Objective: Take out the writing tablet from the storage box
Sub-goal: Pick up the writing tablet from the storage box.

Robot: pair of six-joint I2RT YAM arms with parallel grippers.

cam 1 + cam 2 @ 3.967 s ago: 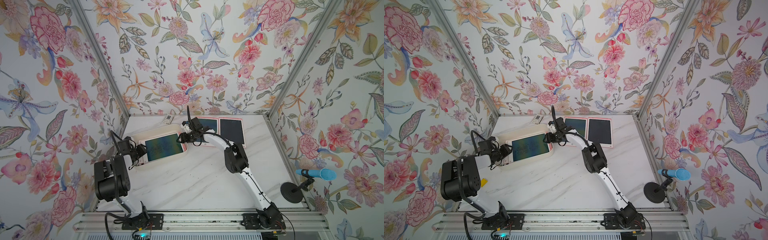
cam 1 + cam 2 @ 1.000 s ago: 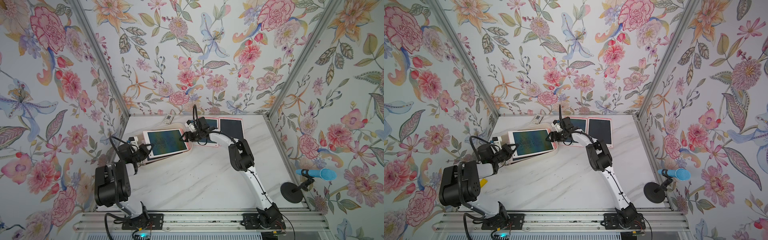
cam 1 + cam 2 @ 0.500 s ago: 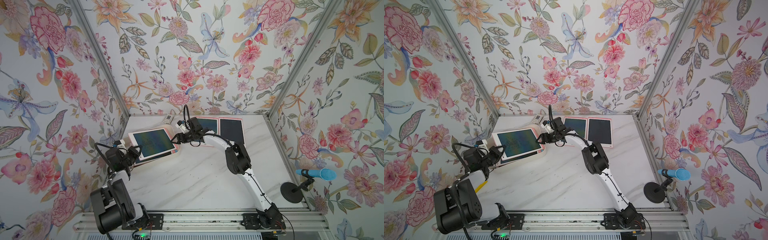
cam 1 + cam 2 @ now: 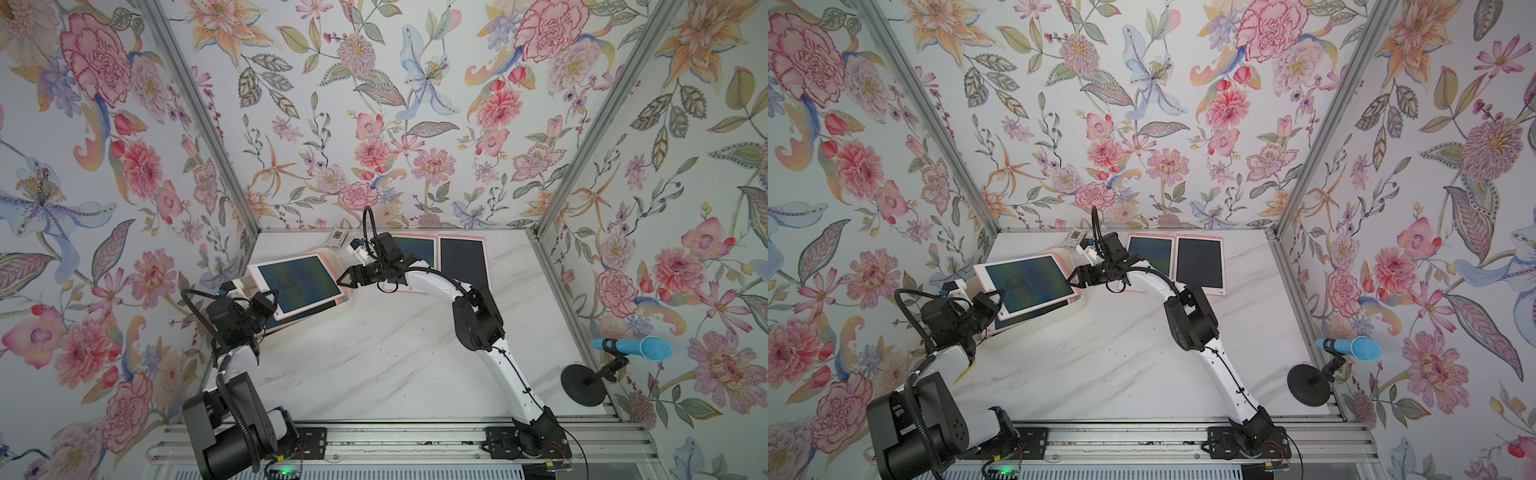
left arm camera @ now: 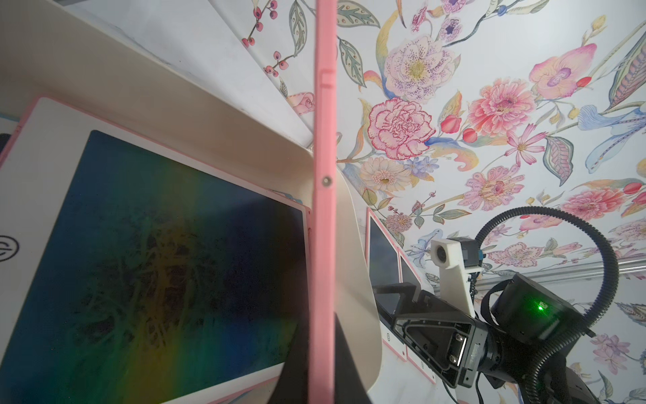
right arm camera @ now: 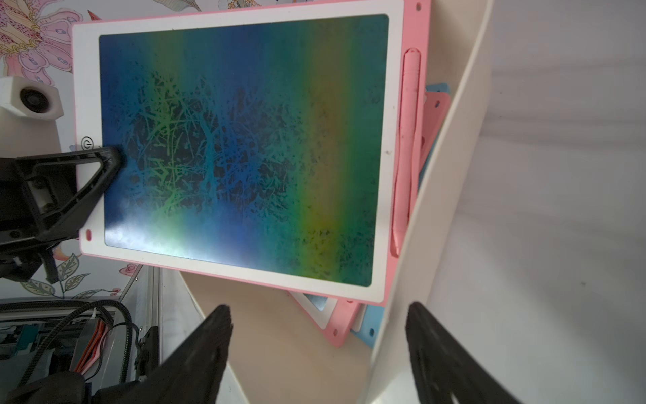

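Left end effector (image 5: pixel 321 370) is pinched on one short edge of the writing tablet (image 4: pixel 299 284), with a finger (image 6: pixel 112 157) on the white bezel by the power icon. The tablet is pink-framed, screen up, tilted and raised above the storage box (image 4: pixel 350 296). Its gripped end sticks out past the box rim, and a pink stylus (image 6: pixel 407 150) is clipped along the opposite edge. Right end effector (image 6: pixel 320 346) is spread wide and holds nothing. It sits at the box end away from the left arm, with the cream wall running up between its fingers; can't tell if they touch it. More tablets (image 6: pixel 337 325) lie stacked in the box, pink over blue. The box sits at the back left of the marble desk (image 4: pixel 374 365). Two dark-screened tablets (image 4: pixel 463 259) lie flat side by side against the back wall, and a small card (image 4: pixel 337 237) is just behind the box. A blue microphone (image 4: pixel 631 347) stands on a stand at the desk's right edge.
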